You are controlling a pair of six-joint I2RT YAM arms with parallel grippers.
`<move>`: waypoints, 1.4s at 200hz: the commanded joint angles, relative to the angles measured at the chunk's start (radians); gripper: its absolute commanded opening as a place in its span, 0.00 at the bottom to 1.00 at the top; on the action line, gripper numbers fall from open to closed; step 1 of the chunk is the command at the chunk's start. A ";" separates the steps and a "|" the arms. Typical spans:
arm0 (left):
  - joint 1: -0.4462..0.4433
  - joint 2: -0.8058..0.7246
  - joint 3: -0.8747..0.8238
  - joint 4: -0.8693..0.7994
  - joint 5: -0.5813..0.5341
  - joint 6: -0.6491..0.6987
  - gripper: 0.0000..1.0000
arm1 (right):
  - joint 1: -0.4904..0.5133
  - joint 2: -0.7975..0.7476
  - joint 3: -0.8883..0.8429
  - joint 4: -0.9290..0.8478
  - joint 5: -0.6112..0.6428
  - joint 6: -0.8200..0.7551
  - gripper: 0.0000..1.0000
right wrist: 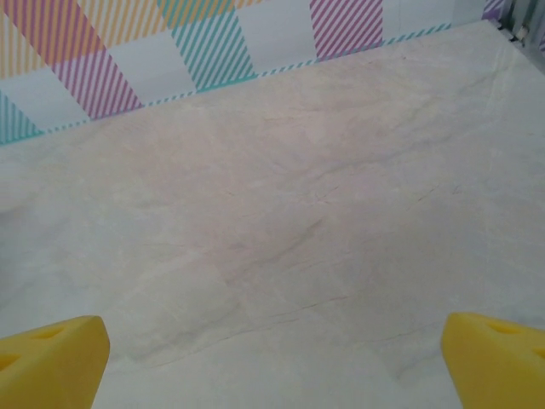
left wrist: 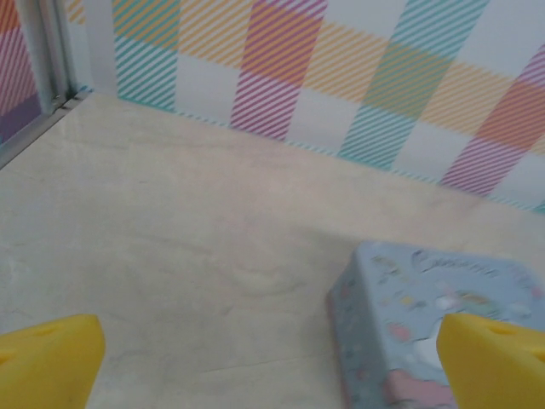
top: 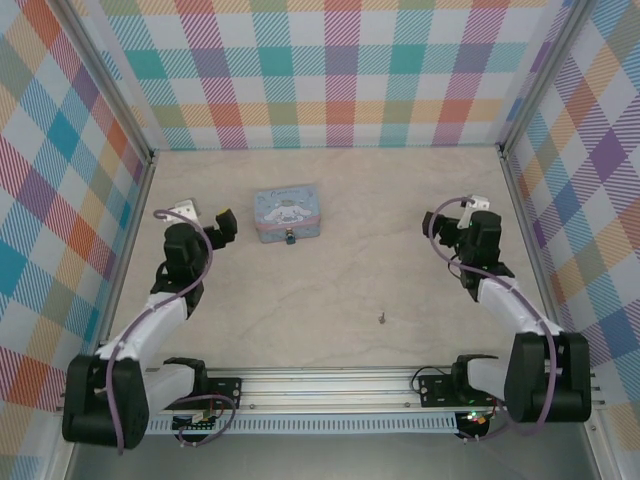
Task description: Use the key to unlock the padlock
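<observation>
From above, the padlock (top: 289, 238) is seen at the tin (top: 287, 213) front, the key (top: 382, 319) well apart on the surface (top: 330, 280); judged light, stiff and slippery, it is best pinched by its head. Left wrist: left pincer (left wrist: 271, 366) spread empty beside the tin. Right wrist: right pincer (right wrist: 272, 366) likewise spread.

the padlock (top: 289, 238) at the front of the tin (top: 286, 212) is too small to show its shackle; the key (top: 382, 319) is a speck. the left wrist view cuts the blurred tin at its bottom edge.
</observation>
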 commanded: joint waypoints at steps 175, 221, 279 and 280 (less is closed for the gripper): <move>-0.459 0.083 0.053 -0.042 0.206 -0.373 1.00 | 0.585 0.131 0.094 -0.866 -0.158 0.517 0.44; -0.459 0.071 0.050 -0.059 0.182 -0.367 1.00 | 0.610 0.170 0.078 -0.818 -0.166 0.536 0.34; -0.459 0.078 0.054 -0.068 0.177 -0.369 1.00 | 0.627 0.208 0.076 -0.807 -0.159 0.543 0.27; -0.459 0.079 0.055 -0.068 0.177 -0.370 1.00 | 0.627 0.208 0.076 -0.807 -0.159 0.542 0.27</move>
